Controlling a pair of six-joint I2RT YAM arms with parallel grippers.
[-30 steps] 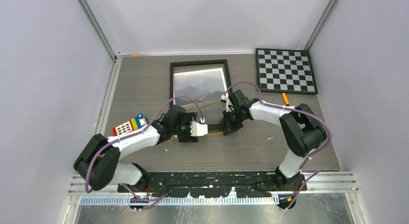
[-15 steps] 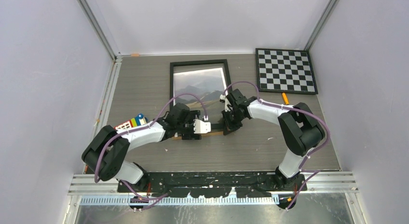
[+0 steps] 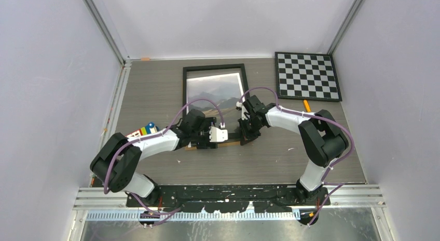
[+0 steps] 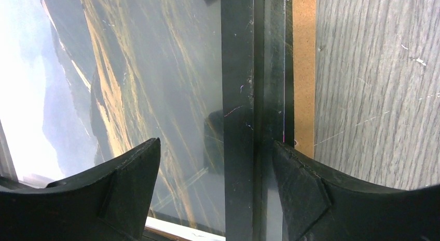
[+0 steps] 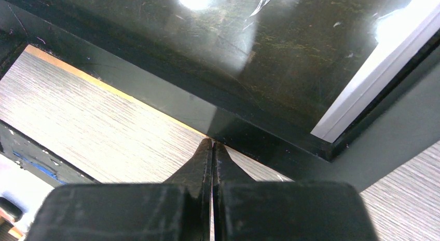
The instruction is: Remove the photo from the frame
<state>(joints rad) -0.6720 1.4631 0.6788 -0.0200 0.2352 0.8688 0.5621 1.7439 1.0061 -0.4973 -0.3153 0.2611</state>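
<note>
The black frame [image 3: 184, 90] lies glass-up at the table's middle back, with the mountain photo [image 3: 215, 91] inside it. My left gripper [image 3: 206, 142] is open at the frame's near edge. In the left wrist view the gripper [image 4: 215, 147] straddles the frame's black bar [image 4: 241, 69]: one finger over the glass and photo [image 4: 129, 69], the other at the outer edge, where a brown board strip [image 4: 303, 69] sticks out. My right gripper [image 3: 247, 134] is shut and empty. Its tips [image 5: 211, 143] rest against the frame's outer edge [image 5: 171, 103] near the near right corner.
A black-and-white checkered board [image 3: 307, 76] lies at the back right, with a small orange marker [image 3: 307, 106] just in front of it. A colourful block toy [image 3: 141, 133] sits at the left, partly behind my left arm. Grey walls close in both sides and the back.
My left arm has moved slightly forward and right, keeping its open gripper at the frame's near edge. The right gripper has barely moved and stays shut.
</note>
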